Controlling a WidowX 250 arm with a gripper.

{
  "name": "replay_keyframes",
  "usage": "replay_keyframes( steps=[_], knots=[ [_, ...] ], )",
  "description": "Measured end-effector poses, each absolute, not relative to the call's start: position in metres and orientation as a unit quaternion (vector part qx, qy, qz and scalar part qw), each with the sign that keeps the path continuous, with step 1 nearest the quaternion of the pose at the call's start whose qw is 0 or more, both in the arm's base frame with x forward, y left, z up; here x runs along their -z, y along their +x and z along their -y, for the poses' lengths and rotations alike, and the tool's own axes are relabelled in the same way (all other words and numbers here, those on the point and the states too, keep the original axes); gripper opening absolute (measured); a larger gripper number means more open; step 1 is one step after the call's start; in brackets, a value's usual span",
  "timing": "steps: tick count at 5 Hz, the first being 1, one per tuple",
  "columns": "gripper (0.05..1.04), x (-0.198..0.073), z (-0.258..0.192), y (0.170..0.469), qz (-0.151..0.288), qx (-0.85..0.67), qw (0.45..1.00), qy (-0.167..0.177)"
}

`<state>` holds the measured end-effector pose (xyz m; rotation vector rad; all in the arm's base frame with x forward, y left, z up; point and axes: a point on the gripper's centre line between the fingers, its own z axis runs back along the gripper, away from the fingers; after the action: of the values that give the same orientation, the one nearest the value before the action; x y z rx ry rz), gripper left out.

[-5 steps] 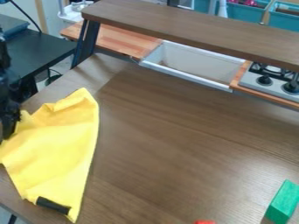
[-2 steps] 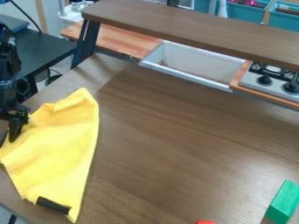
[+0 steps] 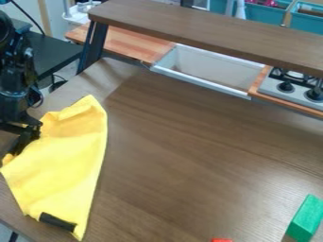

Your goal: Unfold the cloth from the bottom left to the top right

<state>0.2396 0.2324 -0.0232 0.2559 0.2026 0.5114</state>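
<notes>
The black gripper (image 3: 18, 150) hangs at the left edge of the table, over the left side of the yellow cloth (image 3: 63, 165). Its lower end overlaps the cloth's left edge, where a small fold of fabric shows beside it; whether it holds the fabric I cannot tell. The cloth lies rumpled and roughly triangular on the table's left part, with peaks at the top and a narrow tip at the bottom. A short black piece (image 3: 57, 221) rests on the cloth near that bottom tip.
A green block (image 3: 305, 218) stands at the lower right of the brown table (image 3: 189, 151), and a red object (image 3: 221, 240) shows at the bottom edge. Behind are a raised wooden shelf (image 3: 208, 29), a white sink (image 3: 211, 66) and a stove (image 3: 295, 87).
The gripper and arm have come into fuller view from the left edge, moving rightward and slightly down along the cloth's left side. The cloth's left edge has shifted slightly.
</notes>
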Motion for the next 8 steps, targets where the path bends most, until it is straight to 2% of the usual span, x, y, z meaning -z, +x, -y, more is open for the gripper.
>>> replay_keyframes(
  steps=[1, 3, 4, 5, 6, 8],
  knots=[
    [0.957, 0.025, -0.232, 0.245, -0.106, -0.247, 0.953, 0.141],
    [0.396, 0.027, -0.227, 0.248, -0.112, -0.251, 0.953, 0.125],
    [0.190, 0.028, -0.227, 0.248, -0.115, -0.249, 0.954, 0.124],
    [0.089, 0.025, -0.229, 0.246, -0.121, -0.255, 0.952, 0.118],
    [0.072, 0.020, -0.232, 0.240, -0.138, -0.267, 0.949, 0.096],
    [0.069, -0.003, -0.221, 0.248, -0.163, -0.271, 0.944, 0.093]
  ],
)
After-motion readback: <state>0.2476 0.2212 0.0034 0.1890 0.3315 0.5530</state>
